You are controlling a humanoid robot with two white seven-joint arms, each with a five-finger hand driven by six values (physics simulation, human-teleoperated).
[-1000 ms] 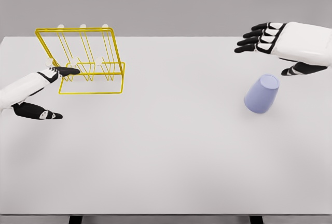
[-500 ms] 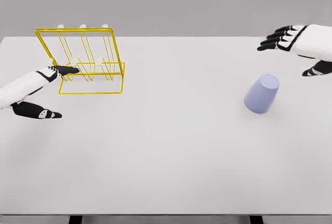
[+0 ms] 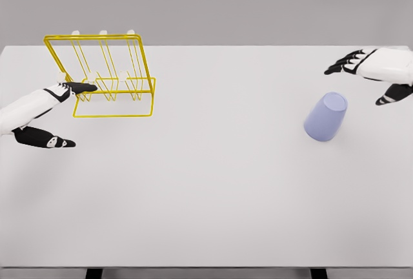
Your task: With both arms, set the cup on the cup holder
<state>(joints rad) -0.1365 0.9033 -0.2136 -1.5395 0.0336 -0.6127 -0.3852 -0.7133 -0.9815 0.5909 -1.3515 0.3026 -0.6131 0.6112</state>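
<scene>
1. The left hand (image 3: pixel 40 112) comes in from the left edge of the frame, at mid-height, with its palm side turned towards the middle of the table (image 3: pixel 206 195).
2. Its fingers are spread and hold nothing; one dark fingertip (image 3: pixel 87 87) reaches the left side of the rack (image 3: pixel 103 75), and whether it touches the wire cannot be told. The thumb points right, lower down and apart from the other fingers.
3. The right hand (image 3: pixel 381 72) shows at the right edge of the frame, in the upper part, with its fingers stretched out towards the left and the thumb hanging lower.
4. That hand is relaxed and empty, up and to the right of the cup (image 3: pixel 326 117), with a clear gap between them.
5. The cup is pale lilac-blue and tapered. It sits in the right half of the frame, on the table, upside down so that its flat closed end faces up.
6. The rack is thin yellow wire with white-tipped pegs, standing in the upper left of the frame, well apart from the cup.
</scene>
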